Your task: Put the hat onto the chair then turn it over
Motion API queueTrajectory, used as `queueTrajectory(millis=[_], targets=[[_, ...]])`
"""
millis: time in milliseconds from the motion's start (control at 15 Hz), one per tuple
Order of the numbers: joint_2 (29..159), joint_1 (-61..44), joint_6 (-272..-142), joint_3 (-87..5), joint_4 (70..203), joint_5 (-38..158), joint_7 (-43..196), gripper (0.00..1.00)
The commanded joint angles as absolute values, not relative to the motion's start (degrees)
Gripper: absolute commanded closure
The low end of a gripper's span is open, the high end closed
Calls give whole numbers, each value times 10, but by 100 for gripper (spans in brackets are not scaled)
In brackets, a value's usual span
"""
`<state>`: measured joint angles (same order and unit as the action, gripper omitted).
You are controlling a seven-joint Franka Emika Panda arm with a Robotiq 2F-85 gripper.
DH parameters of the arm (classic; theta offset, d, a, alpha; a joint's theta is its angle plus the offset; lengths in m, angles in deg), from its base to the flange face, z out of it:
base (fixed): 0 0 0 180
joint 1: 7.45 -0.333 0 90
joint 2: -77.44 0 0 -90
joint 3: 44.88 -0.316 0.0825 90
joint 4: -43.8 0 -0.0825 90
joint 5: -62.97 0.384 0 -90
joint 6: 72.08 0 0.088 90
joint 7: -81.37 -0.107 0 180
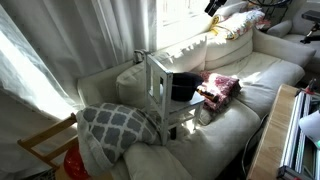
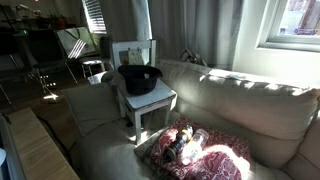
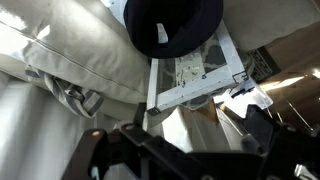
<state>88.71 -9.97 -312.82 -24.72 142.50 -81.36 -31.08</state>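
The black hat point(image 2: 140, 78) lies on the seat of the white chair point(image 2: 133, 52), which stands on the sofa. In that exterior view the hat looks like a bowl with its opening up. Both also show in an exterior view as the hat point(image 1: 183, 87) and the chair point(image 1: 155, 85). In the wrist view the hat point(image 3: 175, 25) is at the top, on the chair point(image 3: 195, 90). My gripper point(image 3: 180, 140) is open and empty. Its dark fingers sit at the bottom of the frame, apart from the chair and hat.
A red-patterned folded cloth point(image 2: 190, 145) lies on the cream sofa point(image 2: 250, 105) next to the chair, and also shows in an exterior view point(image 1: 220, 87). A grey-patterned pillow point(image 1: 115, 125) sits on the sofa arm. A bare wooden chair frame point(image 1: 45, 145) stands beside the sofa.
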Motion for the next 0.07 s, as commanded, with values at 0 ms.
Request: queueTrajectory(millis=[0], targets=[[887, -100, -3128, -248, 1425, -814, -311, 0]])
